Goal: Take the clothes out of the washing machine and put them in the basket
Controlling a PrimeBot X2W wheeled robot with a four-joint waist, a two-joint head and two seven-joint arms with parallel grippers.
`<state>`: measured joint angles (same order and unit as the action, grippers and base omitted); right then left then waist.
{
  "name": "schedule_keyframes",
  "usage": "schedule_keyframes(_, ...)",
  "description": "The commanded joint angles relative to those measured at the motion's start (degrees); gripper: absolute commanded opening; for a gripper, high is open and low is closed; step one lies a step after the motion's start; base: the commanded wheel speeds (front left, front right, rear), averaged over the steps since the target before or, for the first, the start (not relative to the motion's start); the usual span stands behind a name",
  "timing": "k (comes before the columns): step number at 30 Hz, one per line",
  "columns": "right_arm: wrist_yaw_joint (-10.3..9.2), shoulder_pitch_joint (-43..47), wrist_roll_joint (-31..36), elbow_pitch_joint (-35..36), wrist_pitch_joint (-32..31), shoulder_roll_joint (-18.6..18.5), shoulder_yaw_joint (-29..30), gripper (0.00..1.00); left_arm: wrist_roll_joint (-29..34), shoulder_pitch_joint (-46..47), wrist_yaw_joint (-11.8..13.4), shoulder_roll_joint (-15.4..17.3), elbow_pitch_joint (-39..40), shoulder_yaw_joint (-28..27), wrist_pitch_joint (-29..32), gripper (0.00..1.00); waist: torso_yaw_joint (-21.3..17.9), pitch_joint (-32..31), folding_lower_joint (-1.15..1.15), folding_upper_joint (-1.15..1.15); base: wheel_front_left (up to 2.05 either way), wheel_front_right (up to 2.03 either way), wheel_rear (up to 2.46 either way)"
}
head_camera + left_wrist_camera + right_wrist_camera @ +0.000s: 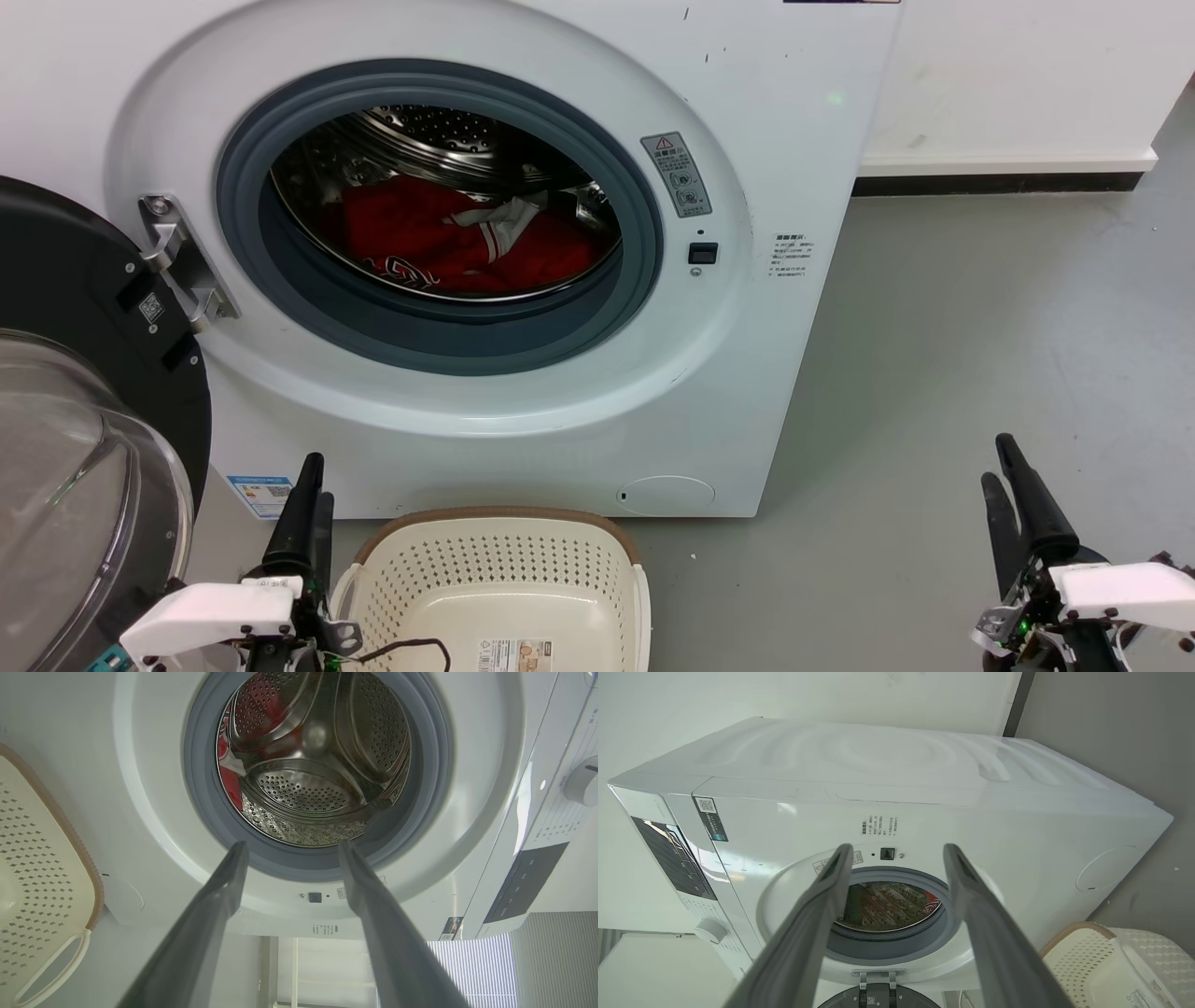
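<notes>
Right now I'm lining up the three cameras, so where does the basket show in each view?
Head view: the basket sits bottom centre, before the washing machine.
Left wrist view: the basket runs along the left edge.
Right wrist view: the basket sits in the lower right corner.
Shared landmark: the grey door ring.

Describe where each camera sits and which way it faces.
Head view: on the head, looking down at the washing machine and basket; left hand, right hand at bottom corners.
Left wrist view: on the left wrist, facing the drum between its fingers.
Right wrist view: right wrist, facing the machine's front between its fingers.
All share machine and basket.
</notes>
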<state>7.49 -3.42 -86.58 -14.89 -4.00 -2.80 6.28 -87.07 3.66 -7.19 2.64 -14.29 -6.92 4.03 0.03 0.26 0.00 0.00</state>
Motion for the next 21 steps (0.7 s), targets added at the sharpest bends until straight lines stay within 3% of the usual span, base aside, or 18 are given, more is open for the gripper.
schedule_keyframes(1,0.00,-0.56,1.72,1.53,0.44,-0.14,0.09,1.00,1.90,0.50,0.13,0.15,1.63,-0.26,-0.51,1.00,-0.01,0.02,0.00,0.00,0.00,0.00,0.00)
schedule_keyframes(21,0.00,1.65,31.75,9.32,5.61,-0.15,-2.90,1.00,28.64,-1.92,6.35,0.19,8.34,2.92,-5.66,1.00,-0.12,0.30,0.00,0.00,0.00,0.00,0.00)
